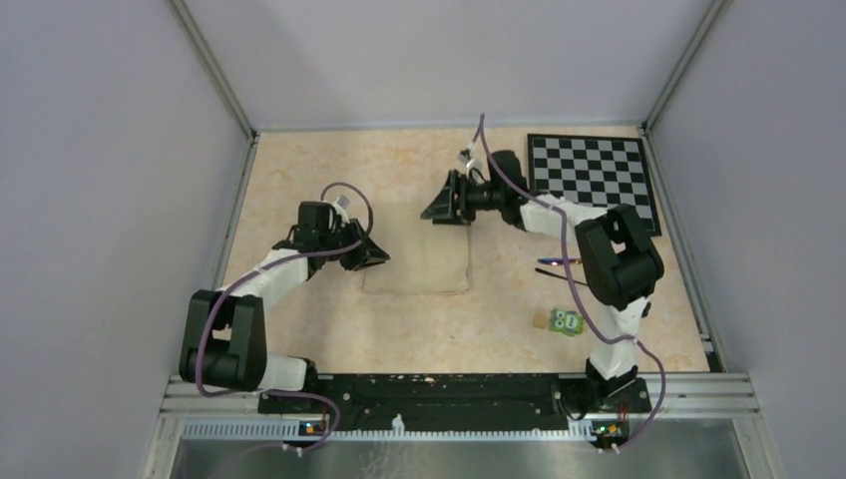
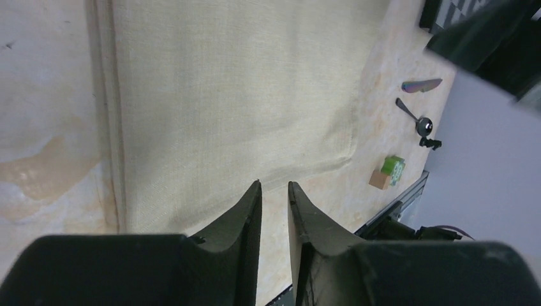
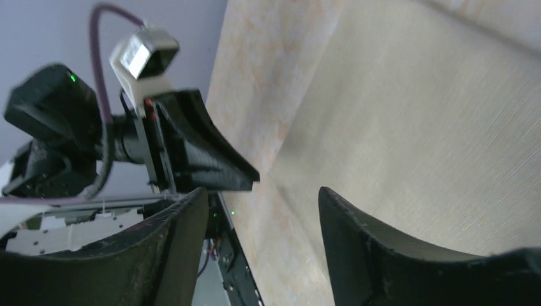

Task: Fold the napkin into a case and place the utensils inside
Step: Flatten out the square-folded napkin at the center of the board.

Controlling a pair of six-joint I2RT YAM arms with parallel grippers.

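The beige napkin (image 1: 419,257) lies flat on the table as a folded rectangle; it also shows in the left wrist view (image 2: 236,89) and the right wrist view (image 3: 415,127). My left gripper (image 1: 383,259) hovers at its left edge, jaws a narrow gap apart and empty (image 2: 274,186). My right gripper (image 1: 431,210) hovers over its far right corner, jaws wide open and empty (image 3: 261,194). The utensils (image 1: 557,265) lie on the table right of the napkin: a purple-blue piece (image 2: 421,85) and a dark spoon (image 2: 413,116).
A black-and-white chessboard (image 1: 594,175) lies at the far right. A green block with white dots (image 1: 567,321) and a small tan cube sit at the near right. A tiny black knob (image 2: 430,143) lies by the spoon. A metal rail (image 1: 459,394) runs along the near edge.
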